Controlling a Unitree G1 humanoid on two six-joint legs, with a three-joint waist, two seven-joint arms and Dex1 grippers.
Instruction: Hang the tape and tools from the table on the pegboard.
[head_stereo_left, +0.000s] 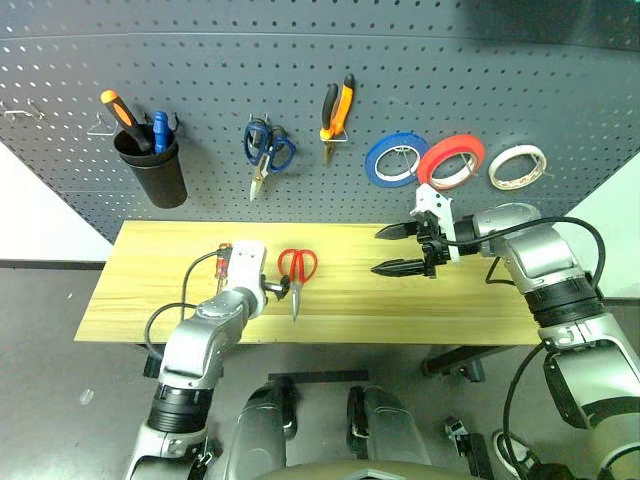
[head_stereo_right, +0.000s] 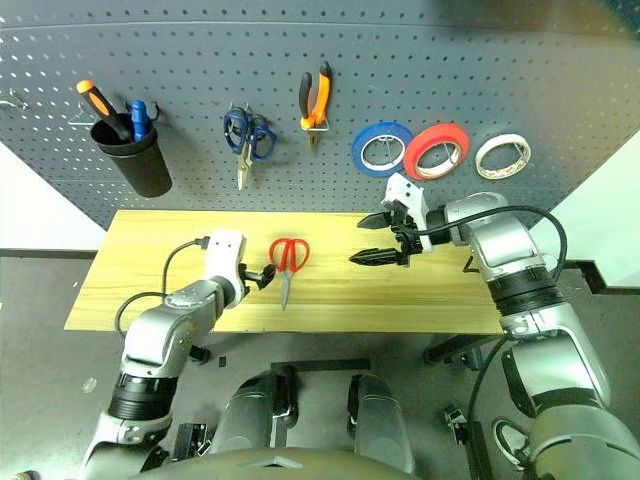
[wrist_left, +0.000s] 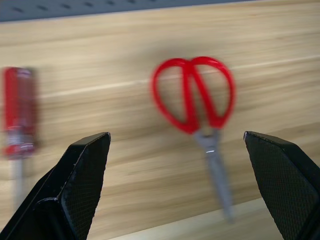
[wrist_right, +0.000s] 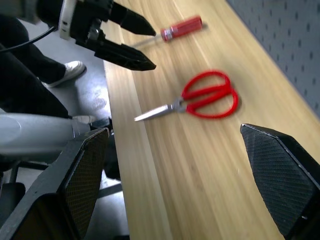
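While the cream-white tape (head_stereo_left: 517, 166) and the orange-and-black pliers (head_stereo_left: 336, 114) hang on the pegboard (head_stereo_left: 420, 60), two tools lie on the surface (head_stereo_left: 470, 300): the red-handled scissors (head_stereo_left: 297, 276) and the red-handled screwdriver (wrist_right: 172, 31).

Scissors: flat, closed, handles toward the pegboard, blades pointing at the near edge, left of the surface's middle. Screwdriver: flat, just left of the scissors and apart from them, handle toward the pegboard, partly hidden behind the left wrist in the head views.

Left pincer (wrist_left: 177, 165): released, fingers spread wide, grasping nothing. It hangs low over the near-left part of the surface, just left of the scissors, pointed forward and down. In its wrist view the scissors lie between the two fingers, the screwdriver off to one side.

Right pincer (head_stereo_left: 400, 249): released too, both fingers wide apart, empty. It sits above the surface right of the middle, pointing left toward the scissors, well apart from them.

On the pegboard, left to right: a black cup (head_stereo_left: 153, 165) holding an orange-handled screwdriver (head_stereo_left: 125, 118) and a blue-handled tool (head_stereo_left: 160, 130); blue-handled scissors (head_stereo_left: 267, 150); the pliers; blue tape roll (head_stereo_left: 395, 158); red tape roll (head_stereo_left: 451, 160); the cream-white tape on the far right.
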